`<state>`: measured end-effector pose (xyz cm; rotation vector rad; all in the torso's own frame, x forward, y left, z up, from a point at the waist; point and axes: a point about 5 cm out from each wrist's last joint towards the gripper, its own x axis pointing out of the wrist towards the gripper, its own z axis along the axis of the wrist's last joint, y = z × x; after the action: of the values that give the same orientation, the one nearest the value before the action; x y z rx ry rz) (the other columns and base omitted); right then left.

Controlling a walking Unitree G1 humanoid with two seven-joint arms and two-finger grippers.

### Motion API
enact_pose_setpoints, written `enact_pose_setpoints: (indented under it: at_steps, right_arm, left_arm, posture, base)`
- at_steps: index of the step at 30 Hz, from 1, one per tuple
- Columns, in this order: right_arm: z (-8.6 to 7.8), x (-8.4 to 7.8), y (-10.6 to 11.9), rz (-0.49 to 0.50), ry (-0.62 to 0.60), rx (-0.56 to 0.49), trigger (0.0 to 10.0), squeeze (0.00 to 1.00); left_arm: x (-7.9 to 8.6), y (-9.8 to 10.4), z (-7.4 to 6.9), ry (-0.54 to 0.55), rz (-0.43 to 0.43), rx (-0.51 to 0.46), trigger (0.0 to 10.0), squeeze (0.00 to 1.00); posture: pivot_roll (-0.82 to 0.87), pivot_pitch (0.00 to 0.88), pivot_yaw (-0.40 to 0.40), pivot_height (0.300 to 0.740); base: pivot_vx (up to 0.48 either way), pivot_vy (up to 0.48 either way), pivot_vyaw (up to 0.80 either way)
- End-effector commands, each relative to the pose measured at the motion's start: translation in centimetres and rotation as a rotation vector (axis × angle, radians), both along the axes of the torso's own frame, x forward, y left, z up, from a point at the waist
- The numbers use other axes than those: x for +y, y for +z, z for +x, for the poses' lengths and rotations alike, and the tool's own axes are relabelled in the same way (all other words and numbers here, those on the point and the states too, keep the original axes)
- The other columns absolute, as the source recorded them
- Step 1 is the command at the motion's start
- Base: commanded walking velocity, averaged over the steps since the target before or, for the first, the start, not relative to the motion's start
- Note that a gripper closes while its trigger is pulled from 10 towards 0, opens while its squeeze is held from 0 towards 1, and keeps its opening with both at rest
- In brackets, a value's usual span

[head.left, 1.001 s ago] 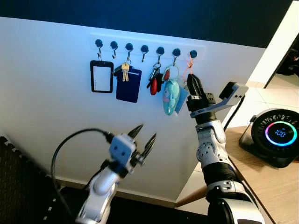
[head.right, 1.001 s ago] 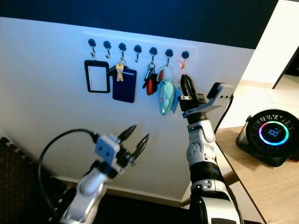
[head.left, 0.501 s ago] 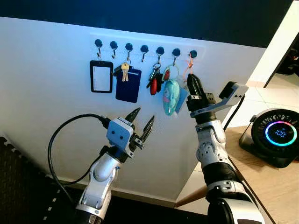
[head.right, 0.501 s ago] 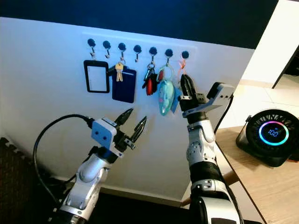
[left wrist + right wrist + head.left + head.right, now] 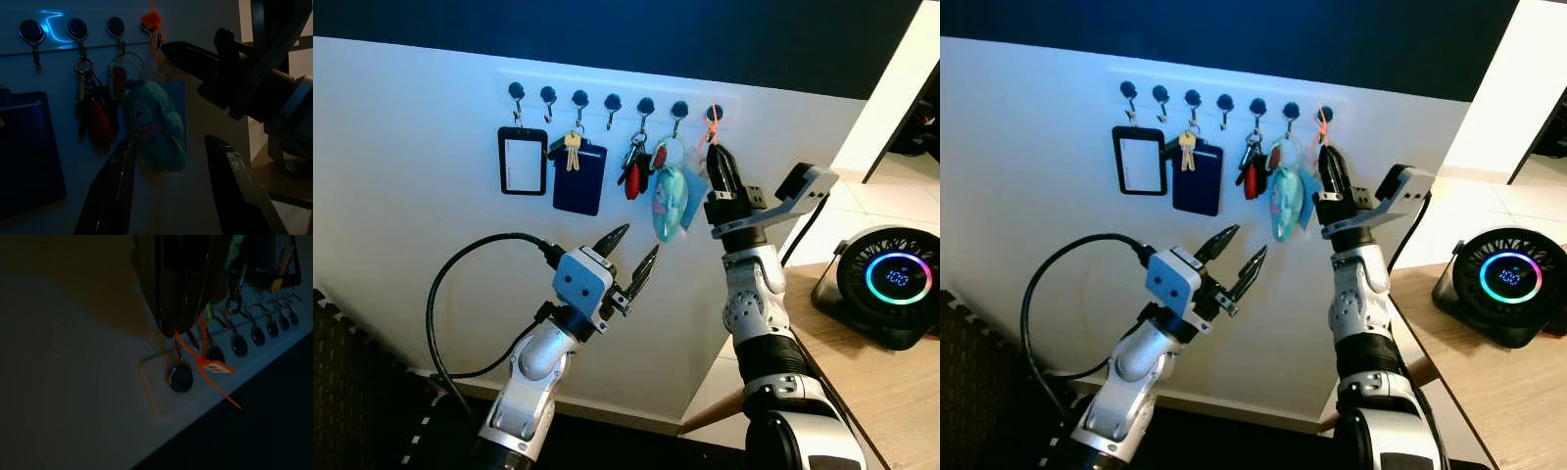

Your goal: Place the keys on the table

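Right gripper [image 5: 716, 155] is reaching up to the last hook [image 5: 713, 113], jaws together at the orange tag [image 5: 209, 366]; the keys [image 5: 634, 168] are hanging on the wall rack [image 5: 617, 88]. Left gripper [image 5: 633, 262] is hovering below them, jaws apart

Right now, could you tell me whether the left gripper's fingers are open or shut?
Open. The left gripper hangs below the key rack with its two black fingers spread apart, nothing between them; the teal plush keychain shows through the gap.
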<state>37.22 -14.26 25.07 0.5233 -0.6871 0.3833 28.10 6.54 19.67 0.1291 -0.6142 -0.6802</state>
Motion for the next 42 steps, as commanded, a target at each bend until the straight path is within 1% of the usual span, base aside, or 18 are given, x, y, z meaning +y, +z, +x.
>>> enact_pose_setpoints:
  at_steps: [1, 9, 11, 14, 15, 19, 27, 28, 29, 30, 35, 36, 37, 38, 39, 40, 41, 42]
  right_arm:
    - [-0.1, -0.3, 1.1, 0.023, -0.003, -0.035, 0.0, 0.00]
    - [-0.5, 0.1, 1.9, 0.019, 0.029, -0.072, 0.2, 0.00]
    - [-0.7, 0.2, 1.9, 0.005, 0.041, -0.078, 0.6, 0.00]
    - [-0.9, 0.4, 1.8, -0.008, 0.051, -0.083, 0.6, 0.00]
    - [-1.1, 0.4, 1.7, -0.020, 0.057, -0.084, 1.1, 0.00]
    - [-1.7, 0.2, 0.9, -0.043, 0.060, -0.071, 1.3, 0.00]
    - [-3.0, -1.0, -2.6, -0.072, 0.011, 0.026, 1.2, 0.00]
    - [-3.0, -1.0, -2.6, -0.072, 0.011, 0.026, 1.2, 0.00]
    - [-3.3, -1.1, -3.5, -0.087, 0.003, 0.054, 1.2, 0.00]
    - [-3.3, -1.1, -3.5, -0.087, 0.003, 0.054, 1.2, 0.00]
    - [-3.9, -1.5, -7.3, -0.110, -0.021, 0.180, 1.3, 0.00]
    - [-3.9, -1.5, -7.3, -0.110, -0.021, 0.180, 1.3, 0.00]
    - [-4.0, -1.6, -8.2, -0.119, -0.027, 0.211, 1.3, 0.00]
    - [-4.1, -1.6, -9.2, -0.128, -0.030, 0.246, 1.6, 0.00]
    - [-4.4, -1.6, -10.5, -0.158, -0.034, 0.288, 3.5, 0.00]
    - [-4.4, -1.6, -10.5, -0.158, -0.034, 0.288, 3.5, 0.00]
    - [-4.6, -1.5, -11.5, -0.187, -0.035, 0.326, 8.2, 0.00]
    - [-4.7, -1.5, -12.4, -0.205, -0.034, 0.357, 10.0, 0.00]
  left_arm:
    - [-0.4, -0.1, -0.2, -0.019, 0.015, 0.005, 10.0, 0.00]
    - [-0.4, -0.1, -0.3, -0.017, 0.015, 0.008, 10.0, 0.00]
    - [-0.4, -0.1, -0.3, -0.017, 0.016, 0.008, 10.0, 0.00]
    - [-0.4, -0.1, -0.3, -0.016, 0.016, 0.008, 10.0, 0.00]
    - [-0.3, -0.1, -0.3, -0.015, 0.018, 0.010, 10.0, 0.00]
    - [-0.2, -0.3, -0.4, -0.013, 0.023, 0.015, 10.0, 0.00]
    - [-0.3, -0.5, -0.6, -0.020, 0.032, 0.020, 10.0, 0.00]
    - [-0.3, -0.5, -0.6, -0.020, 0.032, 0.020, 10.0, 0.00]
    - [-0.3, -0.6, -0.6, -0.019, 0.032, 0.019, 10.0, 0.00]
    - [-0.3, -0.6, -0.6, -0.019, 0.032, 0.019, 10.0, 0.00]
    - [0.3, -1.3, -0.4, 0.035, 0.045, 0.047, 10.0, 0.00]
    - [0.3, -1.3, -0.4, 0.035, 0.045, 0.047, 10.0, 0.00]
    - [0.6, -1.7, -0.3, 0.054, 0.052, 0.056, 10.0, 0.00]
    - [1.0, -2.2, -0.2, 0.073, 0.064, 0.068, 10.0, 0.00]
    - [1.7, -3.2, 0.0, 0.098, 0.087, 0.095, 10.0, 0.00]
    - [1.7, -3.2, 0.0, 0.098, 0.087, 0.095, 10.0, 0.00]
    - [2.4, -4.1, 0.1, 0.119, 0.110, 0.123, 10.0, 0.00]
    - [3.0, -5.0, 0.2, 0.138, 0.127, 0.161, 10.0, 0.00]
  posture:
    - [0.09, 0.080, -0.071, 0.740]
    - [0.09, 0.083, -0.071, 0.740]
    - [0.09, 0.084, -0.072, 0.740]
    - [0.09, 0.084, -0.072, 0.740]
    - [0.09, 0.085, -0.072, 0.740]
    - [0.09, 0.085, -0.070, 0.740]
    - [0.09, 0.087, -0.066, 0.740]
    - [0.09, 0.087, -0.066, 0.740]
    - [0.09, 0.085, -0.067, 0.740]
    - [0.09, 0.085, -0.067, 0.740]
    - [0.09, 0.076, -0.066, 0.740]
    - [0.09, 0.076, -0.066, 0.740]
    - [0.09, 0.070, -0.068, 0.740]
    - [0.09, 0.068, -0.069, 0.740]
    - [0.09, 0.064, -0.071, 0.740]
    - [0.09, 0.064, -0.071, 0.740]
    - [0.10, 0.058, -0.073, 0.740]
    - [0.10, 0.057, -0.073, 0.740]
  base:
    - [0.000, 0.000, 0.00]
    - [0.000, 0.000, 0.00]
    - [0.000, 0.000, 0.00]
    - [0.000, 0.000, 0.00]
    - [0.000, 0.000, 0.00]
    - [0.000, 0.000, 0.00]
    - [0.000, 0.000, 0.00]
    - [0.000, 0.000, 0.00]
    - [0.000, 0.000, 0.00]
    - [0.000, 0.000, 0.00]
    - [0.000, 0.000, 0.00]
    - [0.000, 0.000, 0.00]
    - [0.000, 0.000, 0.00]
    - [0.000, 0.000, 0.00]
    - [0.000, 0.000, 0.00]
    - [0.000, 0.000, 0.00]
    - [0.000, 0.000, 0.00]
    - [0.000, 0.000, 0.00]
